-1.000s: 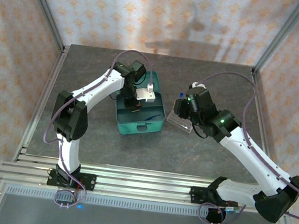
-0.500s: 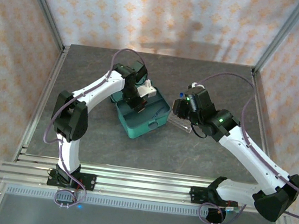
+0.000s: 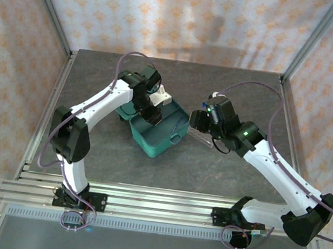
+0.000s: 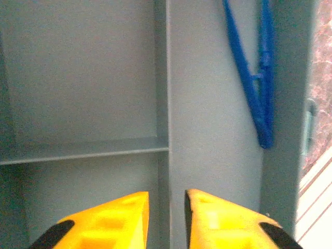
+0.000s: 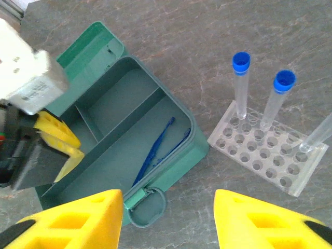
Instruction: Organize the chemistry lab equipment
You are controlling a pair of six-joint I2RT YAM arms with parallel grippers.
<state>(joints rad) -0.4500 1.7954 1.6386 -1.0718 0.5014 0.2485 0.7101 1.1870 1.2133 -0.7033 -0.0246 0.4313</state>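
The teal divided tray [image 5: 129,88] sits inside an open teal latch case [image 3: 158,142] in the middle of the table. Blue tweezers [image 5: 154,150] [image 4: 251,93] lie in its long compartment. My left gripper [image 3: 153,115] [image 4: 167,207] hovers just above the tray. Its jaws stand slightly apart over a divider wall [image 4: 162,78] and hold nothing. To the right, the clear perforated rack [image 5: 270,153] [image 3: 204,138] holds blue-capped test tubes [image 5: 240,83]. My right gripper [image 5: 168,223] [image 3: 198,121] hovers open above the case's latch ring [image 5: 148,207], its fingers wide apart and empty.
The case's lid [image 5: 91,46] lies open flat toward the back left. Grey stone-patterned tabletop [image 3: 237,91] surrounds the case and rack. Patterned walls and metal frame posts [image 3: 299,56] close in the sides and back.
The teal case has swung round, with my left gripper above it. The left jaws have parted from shut. The right jaws have widened a little.
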